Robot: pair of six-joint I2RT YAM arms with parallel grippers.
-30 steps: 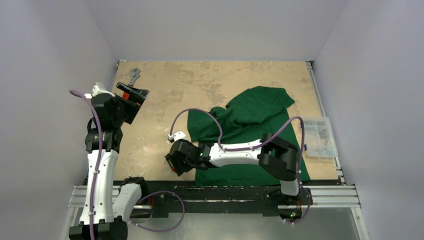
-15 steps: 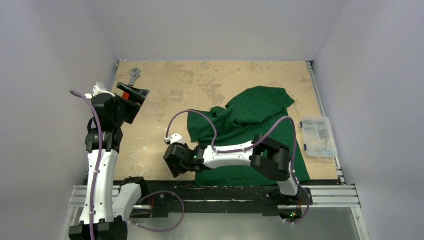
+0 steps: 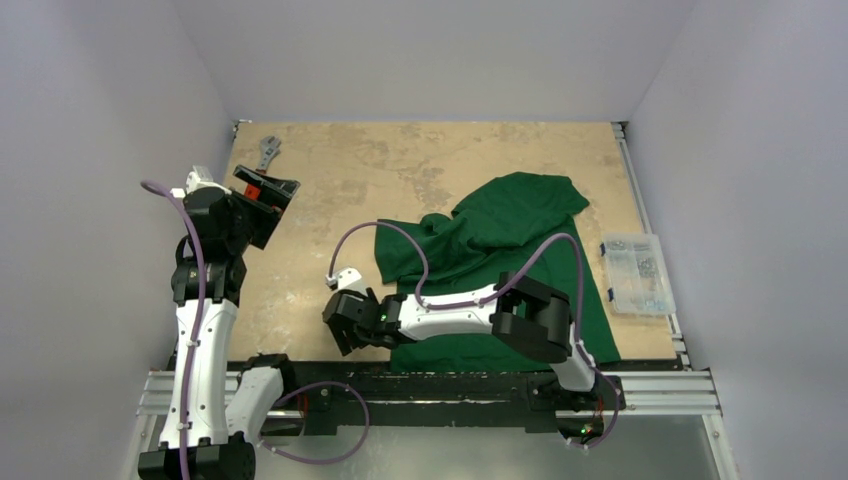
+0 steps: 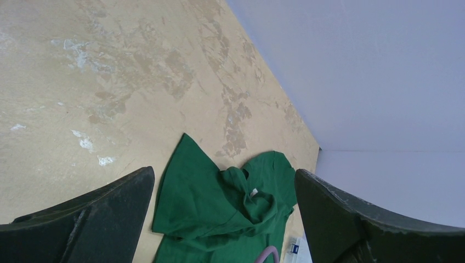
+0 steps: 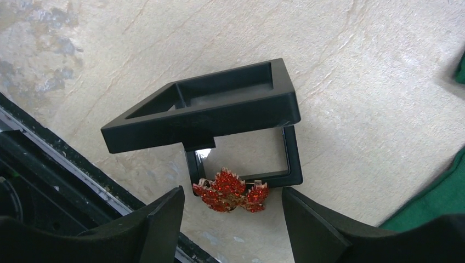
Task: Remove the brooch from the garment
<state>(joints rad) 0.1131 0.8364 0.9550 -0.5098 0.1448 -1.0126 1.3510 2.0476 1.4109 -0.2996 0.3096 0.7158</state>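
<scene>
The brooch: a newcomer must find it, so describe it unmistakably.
On the tan table, just left of the green garment, the right tool hovers over a black open frame. Beside that frame's thin lower rim lies the brooch: a small, glittering red leaf with jagged edges, unlike the plain black frame.

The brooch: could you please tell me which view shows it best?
The right wrist view: the red leaf-shaped brooch lies close-up against a black frame. In the top external view the right gripper hides it; the left wrist view shows the garment, not the brooch.

Glittering brooch point(image 5: 230, 190) — matt black plastic frame point(image 5: 219, 109) — plain cloth garment point(image 3: 505, 222).
</scene>
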